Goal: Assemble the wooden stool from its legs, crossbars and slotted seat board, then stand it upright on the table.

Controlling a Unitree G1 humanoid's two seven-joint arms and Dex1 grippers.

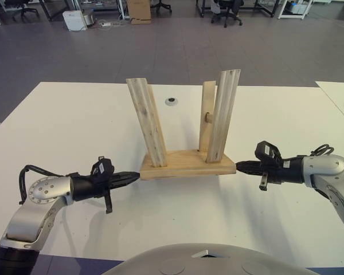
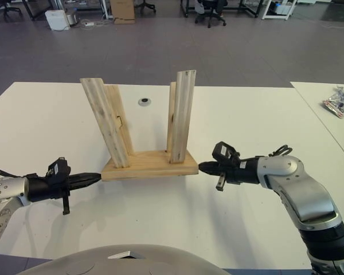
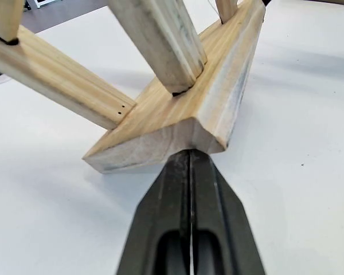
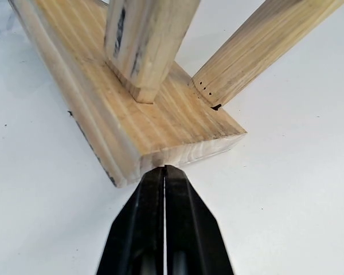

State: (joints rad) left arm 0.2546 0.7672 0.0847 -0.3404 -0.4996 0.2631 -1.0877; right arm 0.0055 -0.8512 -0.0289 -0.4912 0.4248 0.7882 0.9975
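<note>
Stool: you see it (image 1: 186, 143) upside down over the middle of the white table (image 1: 74, 114), legs in the air.
Seat board: it (image 1: 186, 164) is held up off the table between the gripper tips in the centre of the head views, its long axis running left to right across the frame.
Legs: your near left leg (image 1: 149, 123) rises from the board and leans toward the upper left. The near right leg (image 1: 225, 114) stands almost upright, tipped slightly right. A rear leg (image 1: 207, 114) stands just behind it.
Left gripper: yours (image 1: 135, 177) sits at lower left, fingers pressed together and holding up the stool together with the right gripper. Its tip touches the board's left end, shown close up in the left wrist view (image 3: 190, 154).
Right gripper: yours (image 1: 239, 167) sits at right of centre, fingers likewise closed and holding up the stool, with its tip against the board's right end (image 4: 163, 169).
Writing: each gripper carries a small white sticker (image 1: 99, 168); its print is too small for you to read.
Other: a small round fitting (image 1: 172, 102) sits in the table behind the stool.
</note>
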